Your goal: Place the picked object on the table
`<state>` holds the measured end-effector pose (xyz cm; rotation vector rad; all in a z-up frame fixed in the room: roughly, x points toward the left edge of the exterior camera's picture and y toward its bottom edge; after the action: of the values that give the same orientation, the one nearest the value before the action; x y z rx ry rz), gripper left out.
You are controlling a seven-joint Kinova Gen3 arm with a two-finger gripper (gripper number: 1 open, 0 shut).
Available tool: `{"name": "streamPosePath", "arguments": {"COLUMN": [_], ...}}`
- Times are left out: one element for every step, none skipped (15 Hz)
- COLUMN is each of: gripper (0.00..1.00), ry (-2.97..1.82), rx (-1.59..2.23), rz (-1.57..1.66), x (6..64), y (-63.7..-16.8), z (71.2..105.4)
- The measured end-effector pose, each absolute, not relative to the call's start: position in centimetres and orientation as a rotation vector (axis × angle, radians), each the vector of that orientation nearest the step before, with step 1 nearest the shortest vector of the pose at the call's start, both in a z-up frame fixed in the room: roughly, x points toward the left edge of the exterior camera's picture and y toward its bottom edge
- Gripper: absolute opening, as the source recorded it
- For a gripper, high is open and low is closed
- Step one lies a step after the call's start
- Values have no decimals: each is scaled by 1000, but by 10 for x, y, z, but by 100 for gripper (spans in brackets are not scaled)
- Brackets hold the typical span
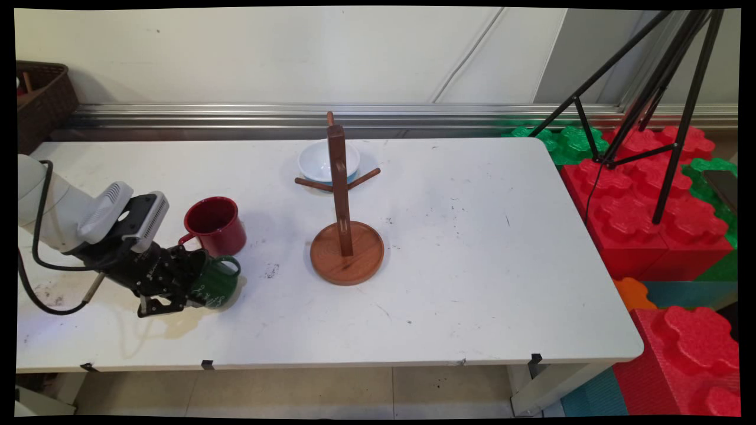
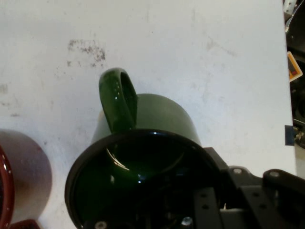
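Observation:
My gripper point(image 1: 188, 283) is low over the table's near left and shut on the rim of a dark green mug point(image 1: 217, 284). The mug is tilted, mouth toward the hand and handle up and to the right. The hand view looks straight into the green mug point(image 2: 157, 114), with its handle pointing up in the picture. The gripper point(image 2: 190, 202) shows black linkage outside the rim at the lower right. A red mug point(image 1: 215, 227) stands upright just behind the green one, close to it, and appears at the hand view's left edge point(image 2: 19, 176).
A wooden mug tree point(image 1: 345, 251) with a round base and bare pegs stands mid-table. A white bowl point(image 1: 319, 160) sits behind it. A wicker basket point(image 1: 41, 100) is at the far left. A black tripod point(image 1: 649, 118) and red and green foam blocks point(image 1: 638, 218) stand off the table's right end.

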<state>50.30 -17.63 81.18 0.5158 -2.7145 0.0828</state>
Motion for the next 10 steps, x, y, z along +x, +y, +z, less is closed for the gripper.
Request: {"name": "streamPosePath", "arguments": {"gripper": [0, 0, 0, 0, 0, 0, 0, 0, 100, 100], "ry": [-2714, -2713, -2711, -2709, -2707, -2704, -2701, -2699, -2696, -2695], "rx": [518, 519, 522, 523, 526, 527, 528, 530, 530, 528], "rz": [82, 82, 83, 83, 85, 86, 87, 89, 90, 90], "x": [503, 502, 501, 500, 500, 499, 498, 498, 497, 497], "y": [-176, -177, -177, -178, -178, -179, -180, -180, -181, -182], "z": [811, 810, 809, 808, 808, 807, 807, 807, 807, 807]}}
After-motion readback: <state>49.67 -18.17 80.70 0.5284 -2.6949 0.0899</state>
